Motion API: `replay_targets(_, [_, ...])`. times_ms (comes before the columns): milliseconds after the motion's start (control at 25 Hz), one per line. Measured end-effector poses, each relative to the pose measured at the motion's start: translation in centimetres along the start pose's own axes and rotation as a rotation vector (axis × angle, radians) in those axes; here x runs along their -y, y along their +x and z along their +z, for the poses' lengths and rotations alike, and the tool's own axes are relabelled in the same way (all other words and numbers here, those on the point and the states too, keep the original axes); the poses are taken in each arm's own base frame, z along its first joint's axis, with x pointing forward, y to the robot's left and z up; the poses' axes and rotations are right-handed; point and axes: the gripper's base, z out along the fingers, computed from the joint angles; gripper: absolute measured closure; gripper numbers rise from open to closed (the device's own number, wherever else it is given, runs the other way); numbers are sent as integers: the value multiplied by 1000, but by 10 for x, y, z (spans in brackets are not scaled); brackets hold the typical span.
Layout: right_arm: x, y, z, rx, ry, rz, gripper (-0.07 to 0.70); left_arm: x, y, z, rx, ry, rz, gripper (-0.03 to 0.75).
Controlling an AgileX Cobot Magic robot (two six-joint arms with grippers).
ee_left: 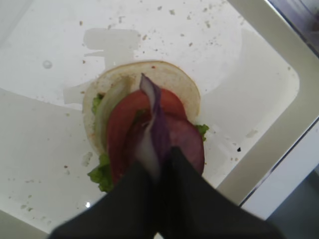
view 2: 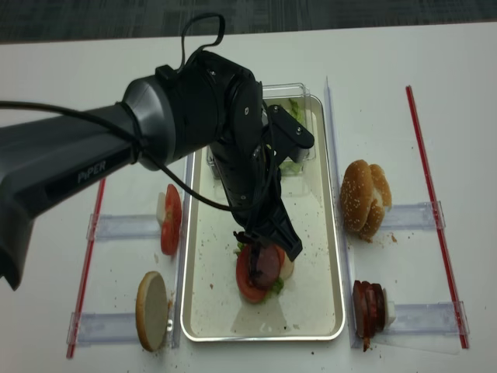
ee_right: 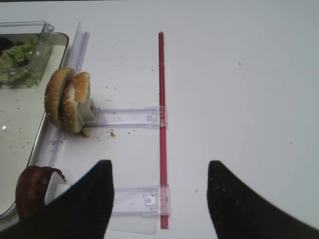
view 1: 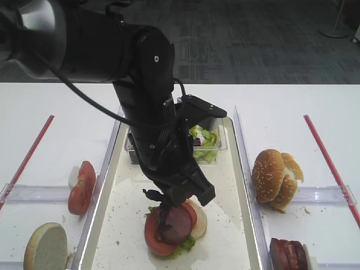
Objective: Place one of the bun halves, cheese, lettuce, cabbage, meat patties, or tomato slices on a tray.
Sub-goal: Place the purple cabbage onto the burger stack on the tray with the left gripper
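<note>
The cabbage (ee_left: 155, 119), a few purple strips, hangs pinched in the left pincer (ee_left: 158, 164), whose jaws are closed tight on it. Just under the pincer sits a stack on the tray (view 2: 326, 256): a bun half (ee_left: 169, 79) cut face up, lettuce (ee_left: 102, 174), a tomato slice (ee_left: 122, 129) and a meat patty (ee_left: 187, 142); the strips dangle onto the patty. Beyond the pincer, at the tray's far end, stands a clear tub (view 1: 216, 147) of greens. To its left on the counter (view 1: 56, 140) stand tomato slices (view 1: 81, 188) and a pale bun half (view 1: 46, 246); to its right, seeded buns (view 1: 273, 177) and patties (view 1: 288, 254). The right pincer (ee_right: 159, 199) hangs over the counter right of the tray, jaws wide apart, holding nothing.
</note>
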Motion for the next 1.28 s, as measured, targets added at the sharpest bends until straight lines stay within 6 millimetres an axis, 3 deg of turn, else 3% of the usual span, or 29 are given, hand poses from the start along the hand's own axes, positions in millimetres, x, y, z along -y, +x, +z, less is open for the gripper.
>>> replay_targets(240, [0, 0, 0, 0, 0, 0, 186, 0, 0, 1, -2, 0, 6, 694])
replay_targets(520, [0, 0, 0, 0, 0, 0, 186, -2, 2, 19, -87, 12, 5, 694])
replay_targets(1280, [0, 0, 0, 0, 0, 0, 186, -2, 2, 21, -99, 14, 10, 694])
